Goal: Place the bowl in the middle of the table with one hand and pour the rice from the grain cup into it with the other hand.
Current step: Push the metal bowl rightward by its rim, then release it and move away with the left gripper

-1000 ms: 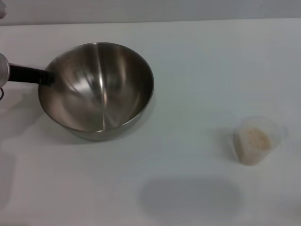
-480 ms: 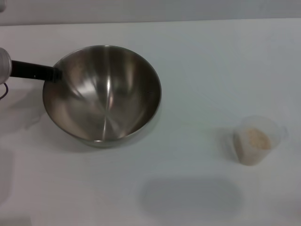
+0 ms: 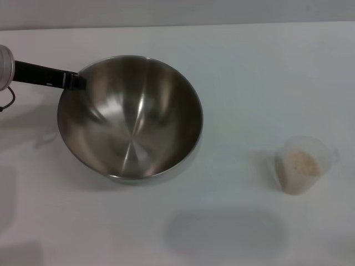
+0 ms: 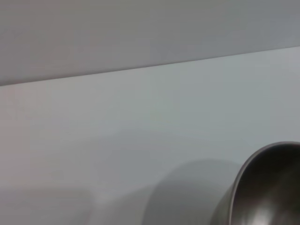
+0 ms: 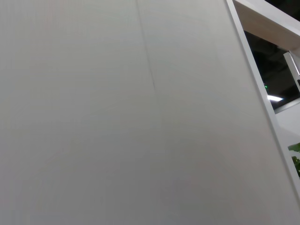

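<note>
White surface (image 3: 249, 72) carries everything here, and the bowl (image 3: 130, 119) serves as the landmark. Sitting left of the middle, the bowl leans slightly, its far-left rim raised, most likely because it is being steered by that one edge rather than lifted from below. Inside, its brushed steel is bare, with no grain in it. The left gripper (image 3: 75, 82) reaches in from the bowl's left, its dark fingers (image 3: 50, 77) closed on the rim at the bowl's far-left edge; a pinch there lets the arm drag the bowl toward the middle while leaving its mouth clear for pouring. The grain cup (image 3: 304, 164) stands upright well to the right of the bowl and somewhat nearer the robot, apart from it and untouched. The rice (image 3: 302, 162) lies as a pale heap inside the cup. The right gripper is out of sight, probably parked until the bowl settles.
</note>
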Action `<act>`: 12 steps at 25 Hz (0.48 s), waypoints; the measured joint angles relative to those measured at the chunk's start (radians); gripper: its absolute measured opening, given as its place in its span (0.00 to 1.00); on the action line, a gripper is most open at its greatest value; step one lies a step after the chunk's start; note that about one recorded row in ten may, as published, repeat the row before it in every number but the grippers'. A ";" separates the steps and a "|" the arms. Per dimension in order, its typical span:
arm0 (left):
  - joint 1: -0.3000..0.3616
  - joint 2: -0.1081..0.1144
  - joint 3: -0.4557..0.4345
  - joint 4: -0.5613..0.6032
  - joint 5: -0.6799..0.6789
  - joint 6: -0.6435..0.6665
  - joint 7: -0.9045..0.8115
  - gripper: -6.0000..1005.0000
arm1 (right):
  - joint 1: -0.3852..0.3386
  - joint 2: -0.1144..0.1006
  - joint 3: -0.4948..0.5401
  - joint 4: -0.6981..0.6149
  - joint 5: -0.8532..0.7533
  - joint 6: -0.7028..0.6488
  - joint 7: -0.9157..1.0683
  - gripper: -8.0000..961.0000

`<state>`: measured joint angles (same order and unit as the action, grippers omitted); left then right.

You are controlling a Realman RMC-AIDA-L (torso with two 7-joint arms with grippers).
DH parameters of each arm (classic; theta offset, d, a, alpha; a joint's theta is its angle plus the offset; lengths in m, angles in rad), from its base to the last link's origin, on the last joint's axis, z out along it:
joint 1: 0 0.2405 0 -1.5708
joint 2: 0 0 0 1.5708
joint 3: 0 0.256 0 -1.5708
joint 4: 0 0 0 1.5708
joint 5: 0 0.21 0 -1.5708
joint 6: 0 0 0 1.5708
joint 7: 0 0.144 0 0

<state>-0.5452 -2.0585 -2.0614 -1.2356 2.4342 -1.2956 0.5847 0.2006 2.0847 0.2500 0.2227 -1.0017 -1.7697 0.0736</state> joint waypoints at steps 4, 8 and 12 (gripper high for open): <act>-0.023 0.000 -0.016 0.006 -0.019 -0.047 0.009 0.06 | 0.000 0.000 0.000 0.000 0.000 0.000 0.000 0.86; -0.037 0.000 -0.019 0.013 -0.041 -0.074 0.018 0.06 | 0.001 0.000 0.000 0.000 0.000 0.003 0.000 0.86; -0.040 -0.003 -0.009 0.012 -0.049 -0.082 0.018 0.06 | 0.001 0.000 0.000 0.000 0.000 0.003 0.000 0.86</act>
<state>-0.5853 -2.0617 -2.0705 -1.2238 2.3854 -1.3777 0.6030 0.2014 2.0847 0.2501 0.2224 -1.0017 -1.7666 0.0735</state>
